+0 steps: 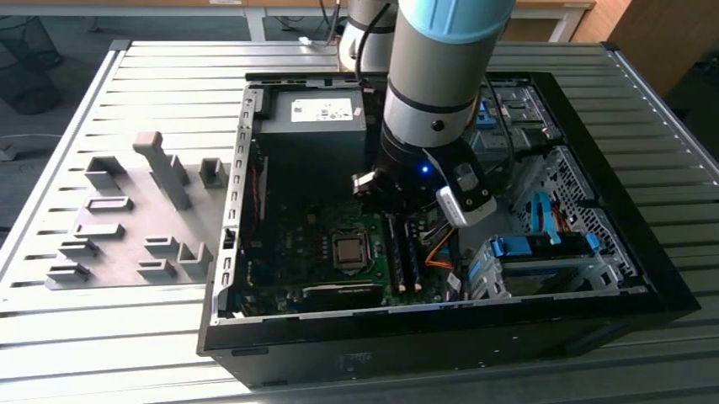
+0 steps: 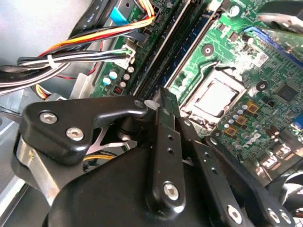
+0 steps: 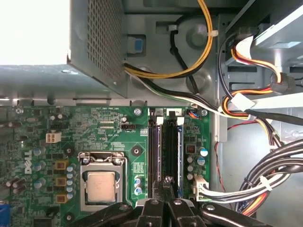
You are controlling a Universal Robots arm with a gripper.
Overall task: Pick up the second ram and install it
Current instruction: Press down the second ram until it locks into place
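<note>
Gripper right up front in both wrist views, its black fingers clenched into one thin tip with no gap. The tip sits over one end of the second ram, which stands edge-up in the memory slots. Contact there is hidden by the fingers.

Sweeping from the exterior view's left: roughly ten grey fixture blocks on the slatted table, some overlapping, well clear of the arm. Then the open computer case, one power supply at its far end and one processor socket. Two dark boards stand side by side. Tight quarters: a cable bundle crowds the right. Two blue drive-bay clips sit further right.
</note>
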